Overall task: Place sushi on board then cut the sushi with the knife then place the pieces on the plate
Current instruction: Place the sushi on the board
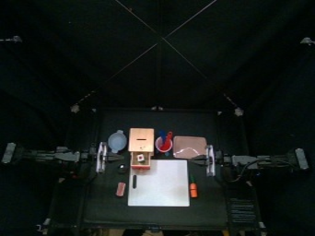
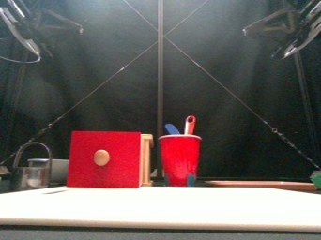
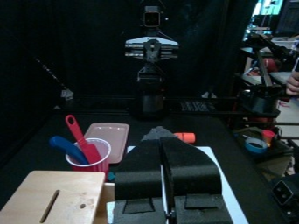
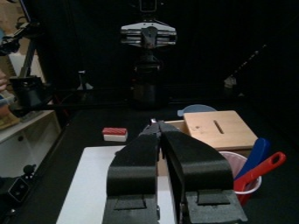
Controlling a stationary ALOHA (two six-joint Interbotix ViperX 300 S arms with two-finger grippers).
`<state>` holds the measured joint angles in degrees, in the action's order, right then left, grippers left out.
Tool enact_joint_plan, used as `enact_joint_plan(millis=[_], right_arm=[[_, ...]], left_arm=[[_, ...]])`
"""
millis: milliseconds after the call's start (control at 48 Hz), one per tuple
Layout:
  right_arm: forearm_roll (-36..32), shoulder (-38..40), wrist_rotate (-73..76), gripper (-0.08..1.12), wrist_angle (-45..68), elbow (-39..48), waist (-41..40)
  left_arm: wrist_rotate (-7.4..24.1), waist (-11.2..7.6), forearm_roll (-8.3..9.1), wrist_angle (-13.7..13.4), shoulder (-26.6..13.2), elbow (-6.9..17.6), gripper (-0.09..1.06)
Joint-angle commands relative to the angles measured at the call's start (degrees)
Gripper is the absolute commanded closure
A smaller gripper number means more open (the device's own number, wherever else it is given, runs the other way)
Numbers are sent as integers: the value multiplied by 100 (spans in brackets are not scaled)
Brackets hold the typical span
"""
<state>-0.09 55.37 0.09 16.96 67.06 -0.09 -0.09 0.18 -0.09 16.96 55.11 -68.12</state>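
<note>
Left gripper [image 3: 163, 131] pinched to a hairline gap, nothing in it; hangs off the left edge of the white cutting board [image 1: 160, 182], level with the board's back corner. Right gripper [image 4: 158, 129] tips together, empty, mirrored off the board's right edge. Board's middle is bare and open. Orange toy [image 1: 194, 191] at the board's right edge toward the front; on it or just off it, cannot tell. Red-and-white toy [image 1: 121, 188] on the table off the left edge, apart from the board. Behind the board, a crowded row: blue-grey bowl [image 1: 116, 141], wooden box [image 1: 142, 140] with its red front just beside the back left corner, red cup [image 2: 179, 157] holding blue knife [image 2: 171, 129] and red knife [image 2: 190, 124], pink tray [image 1: 190, 145] behind the back right corner. Metal cutter [image 2: 36, 172] beyond the board's left end. Sushi roll: cannot pick it out against the black table.
</note>
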Motion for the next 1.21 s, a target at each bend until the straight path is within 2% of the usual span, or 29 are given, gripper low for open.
enact_joint_plan(millis=[21,104,167,333,458,542,604,688,750,938,1021,1208], right_arm=[[0,-316,53,101,9,-202,-132],[9,-1020,62,101,-141,-615,-211],[-9,-1811,53,101,-633,-1266,-255],[-18,-3647,-18,101,-2804,-3357,-378],[-44,-4421,-79,97,-3938,-4368,-492],[-114,-4939,-79,80,-4518,-4983,-545],[-167,-5458,-88,58,-4922,-5511,-562],[-316,-6038,-132,35,-5291,-6126,-554],[-519,-6425,-325,27,-5590,-6565,-527],[-545,-7312,-905,26,-6302,-7752,-510],[-527,-7523,-1318,26,-6390,-7963,-510],[-229,-7620,-1459,22,-6486,-8077,-510]], left_arm=[[0,70,-9,62,-105,114,92],[0,79,-53,62,-97,88,91],[-9,88,-105,70,-105,88,91],[0,105,-272,158,-97,35,91],[9,105,-281,220,-97,-26,91],[9,158,-290,299,-105,-44,91],[0,193,-281,369,-105,-53,91],[9,211,-290,404,-105,-97,91],[0,281,-290,413,-105,-132,91],[-9,343,-299,413,-105,-229,91],[35,360,-308,413,-105,-299,91],[35,826,-290,413,-88,-360,91]])
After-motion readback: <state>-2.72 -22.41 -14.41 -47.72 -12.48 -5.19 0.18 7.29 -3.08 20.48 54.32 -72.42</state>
